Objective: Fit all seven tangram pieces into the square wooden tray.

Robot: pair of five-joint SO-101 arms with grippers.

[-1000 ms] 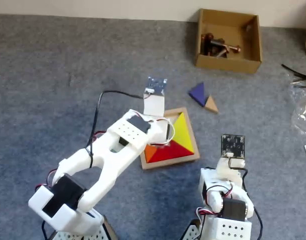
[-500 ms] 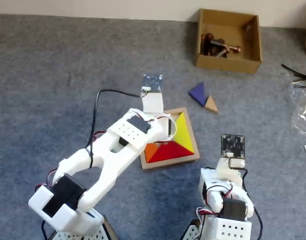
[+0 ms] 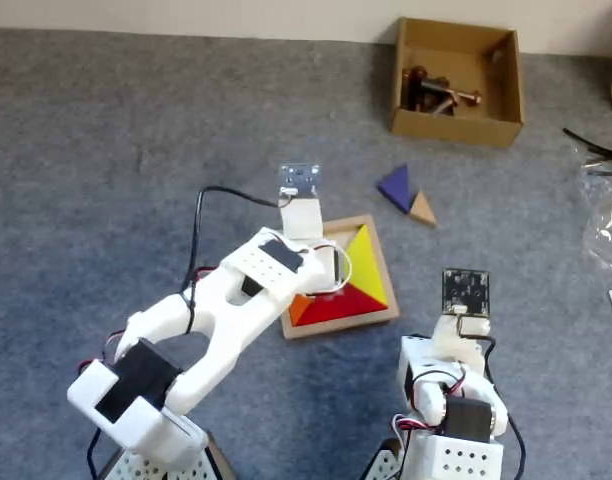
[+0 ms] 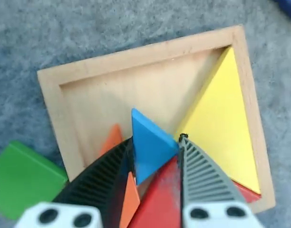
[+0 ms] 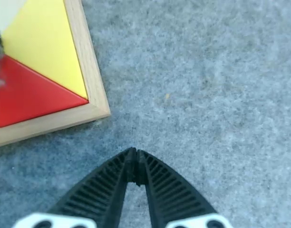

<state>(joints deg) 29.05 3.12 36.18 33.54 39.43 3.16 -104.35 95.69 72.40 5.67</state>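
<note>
Left wrist view: left end effector (image 4: 156,141) grips blue triangle (image 4: 149,145) over wooden tray (image 4: 136,51).

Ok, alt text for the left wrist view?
The left arm's fingers grip a blue triangle over the square wooden tray, which holds a yellow piece, a red piece and an orange piece. A green piece lies outside it on grey carpet.

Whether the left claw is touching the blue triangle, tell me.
Touching. The left wrist view shows the left claw shut on the blue triangle, a finger pressed against each side, over the wooden tray.
</note>
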